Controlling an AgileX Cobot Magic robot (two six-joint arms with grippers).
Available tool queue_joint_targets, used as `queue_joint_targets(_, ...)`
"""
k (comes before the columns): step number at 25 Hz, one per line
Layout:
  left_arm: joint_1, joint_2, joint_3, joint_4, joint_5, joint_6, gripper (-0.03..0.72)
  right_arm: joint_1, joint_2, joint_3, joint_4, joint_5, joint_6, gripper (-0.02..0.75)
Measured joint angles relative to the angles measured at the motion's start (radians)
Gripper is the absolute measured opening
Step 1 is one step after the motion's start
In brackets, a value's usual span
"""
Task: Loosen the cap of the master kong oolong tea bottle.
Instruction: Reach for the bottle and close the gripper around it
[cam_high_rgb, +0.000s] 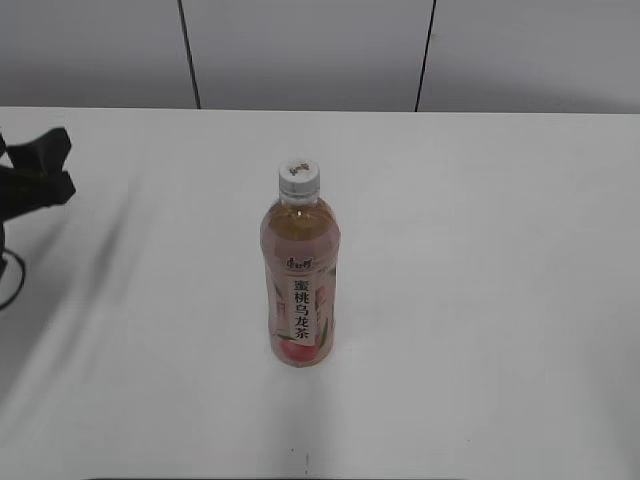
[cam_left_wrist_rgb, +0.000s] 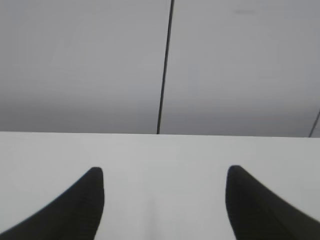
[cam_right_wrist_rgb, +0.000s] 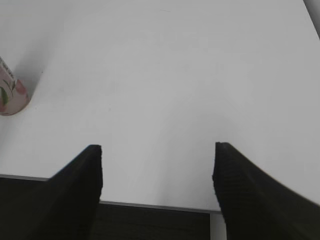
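The master kong oolong tea bottle (cam_high_rgb: 299, 275) stands upright near the middle of the white table (cam_high_rgb: 500, 300), its pink-and-white peach label with vertical black characters facing the exterior camera. The cap (cam_high_rgb: 298, 176), white and ribbed, sits on the neck, with pale amber tea visible just under it through the clear shoulder.

The left gripper (cam_left_wrist_rgb: 165, 200) has its jaws spread wide, with nothing between them but bare table. In the left wrist view the two dark fingers (cam_left_wrist_rgb: 75, 210) point toward the far edge of the table and the grey wall panels (cam_left_wrist_rgb: 80, 65) behind it, and the bottle is not in that view at all. In the exterior view the left gripper (cam_high_rgb: 35, 175) shows as a dark forked shape at the left edge, well apart from the bottle, which stands off to its right side.

The right gripper (cam_right_wrist_rgb: 157, 170) also has its jaws wide apart and holds nothing. Its dark fingers (cam_right_wrist_rgb: 75, 190) hang over the near edge of the table. Only the base of the bottle (cam_right_wrist_rgb: 11, 92) shows in the right wrist view, ahead of the jaws and far out to their left, clear of both fingertips. The right gripper is outside the exterior view.
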Motion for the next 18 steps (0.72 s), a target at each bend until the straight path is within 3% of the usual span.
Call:
queue_joint_targets(5, 0.0, 0.029, 0.124, 0.1, -0.066, -0.007, 0.47, 0.0, 0.0, 0.0, 0.0, 0.0, 0.0, 0.524)
queue_joint_targets(12, 0.0, 0.028, 0.145, 0.445, -0.078, -0.006, 0.476, 0.0, 0.0, 0.0, 0.0, 0.0, 0.0, 0.524)
queue_joint_targets(18, 0.0, 0.028, 0.143, 0.653, -0.079, -0.006, 0.604, 0.0, 0.0, 0.0, 0.0, 0.0, 0.0, 0.524)
